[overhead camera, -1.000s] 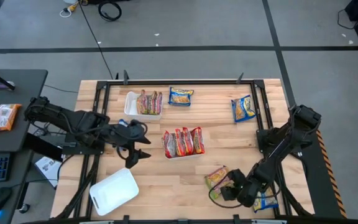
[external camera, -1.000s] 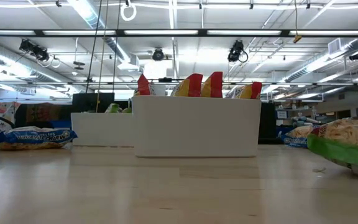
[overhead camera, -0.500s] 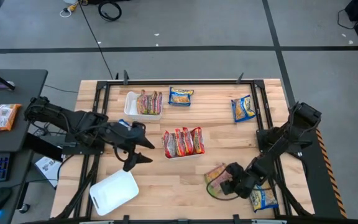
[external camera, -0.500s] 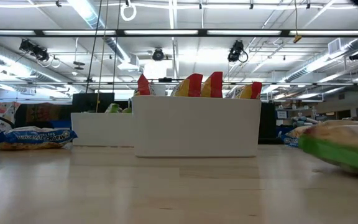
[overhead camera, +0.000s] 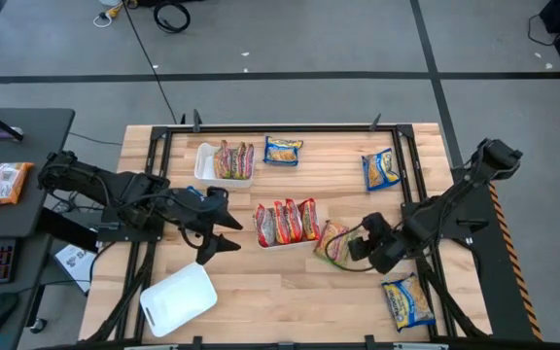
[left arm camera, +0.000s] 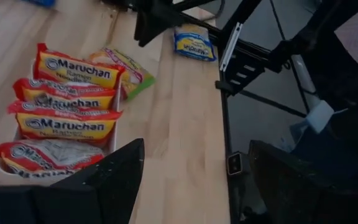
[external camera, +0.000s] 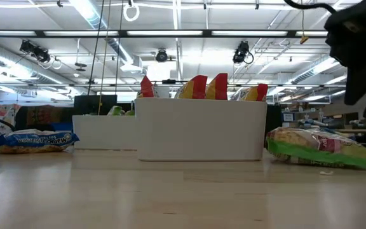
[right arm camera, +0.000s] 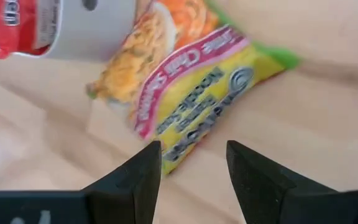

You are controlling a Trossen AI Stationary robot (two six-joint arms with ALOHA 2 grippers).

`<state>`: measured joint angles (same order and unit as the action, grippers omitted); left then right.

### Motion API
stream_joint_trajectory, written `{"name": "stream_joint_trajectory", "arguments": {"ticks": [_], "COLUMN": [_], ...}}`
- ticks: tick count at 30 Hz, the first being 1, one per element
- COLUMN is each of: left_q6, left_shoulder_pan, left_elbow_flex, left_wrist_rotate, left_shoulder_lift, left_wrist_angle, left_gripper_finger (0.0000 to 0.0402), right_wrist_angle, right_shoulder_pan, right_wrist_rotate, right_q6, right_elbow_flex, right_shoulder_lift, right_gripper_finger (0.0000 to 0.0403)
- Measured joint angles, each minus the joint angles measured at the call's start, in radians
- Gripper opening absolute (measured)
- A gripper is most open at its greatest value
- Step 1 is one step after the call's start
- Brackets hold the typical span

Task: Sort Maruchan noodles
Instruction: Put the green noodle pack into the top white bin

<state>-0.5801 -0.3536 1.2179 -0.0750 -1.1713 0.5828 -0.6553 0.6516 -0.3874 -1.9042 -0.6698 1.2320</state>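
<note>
A green-and-yellow noodle packet (overhead camera: 331, 240) (right arm camera: 191, 93) lies flat on the table against the right end of the middle white tray (overhead camera: 285, 241), which holds several red Maruchan packets (left arm camera: 67, 99) standing on edge. My right gripper (overhead camera: 353, 245) (right arm camera: 194, 177) is open just to the right of the packet. In the low view it hangs (external camera: 358, 44) above the packet (external camera: 316, 149) without touching it. My left gripper (overhead camera: 229, 233) (left arm camera: 194, 186) is open and waits left of the middle tray, holding nothing.
A far tray (overhead camera: 207, 163) holds pink-and-green packets. Loose blue-and-yellow packets lie near the far edge (overhead camera: 283, 149), at the far right (overhead camera: 381, 168) and at the near right corner (overhead camera: 411, 301). An overturned white tray (overhead camera: 178, 297) lies near left. Black frame rails run along both sides.
My right gripper has travelled from the near right corner toward the far edge and left, up to the middle tray. The green-and-yellow packet has come with it and now lies beside the tray's right end. The blue-and-yellow packet at the near right corner is uncovered.
</note>
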Motion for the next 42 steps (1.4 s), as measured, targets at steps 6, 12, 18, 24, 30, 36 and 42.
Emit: {"name": "stream_joint_trajectory", "arguments": {"ticks": [6, 12, 18, 24, 30, 36, 42], "left_q6": [-0.038, -0.045, -0.074, -0.055, 0.035, 0.169, 0.317], "left_shoulder_pan": [-0.025, -0.047, -0.057, -0.038, 0.088, 0.270, 0.416], "left_elbow_flex": [0.000, 0.000, 0.000, 0.000, 0.000, 0.000, 0.000], "left_wrist_rotate": [-0.001, 0.039, 0.097, 0.097, 0.221, 0.347, 0.360], "left_shoulder_lift": [0.000, 0.000, 0.000, 0.000, 0.000, 0.000, 0.000], "left_wrist_angle": [0.035, 0.059, 0.103, 0.142, 0.149, 0.149, 0.149], "left_gripper_finger": [0.0291, 0.0290, 0.0280, 0.0266, 0.0254, 0.0249, 0.0249], "right_wrist_angle": [0.184, 0.554, 0.622, 0.708, 0.758, 0.813, 0.926], "right_shoulder_pan": [0.017, 0.043, 0.013, -0.043, -0.081, -0.105, -0.138], "right_wrist_rotate": [0.097, -0.061, -0.086, -0.055, 0.041, 0.052, -0.002], "right_q6": [-0.050, -0.097, -0.118, -0.112, -0.090, -0.109, -0.084], "right_elbow_flex": [0.104, 0.296, 0.383, 0.404, 0.404, 0.403, 0.400], "right_shoulder_lift": [-0.040, -0.039, -0.039, -0.038, -0.029, 0.050, 0.151], "right_gripper_finger": [0.0205, 0.0267, 0.0308, 0.0284, 0.0221, 0.0192, 0.0167]}}
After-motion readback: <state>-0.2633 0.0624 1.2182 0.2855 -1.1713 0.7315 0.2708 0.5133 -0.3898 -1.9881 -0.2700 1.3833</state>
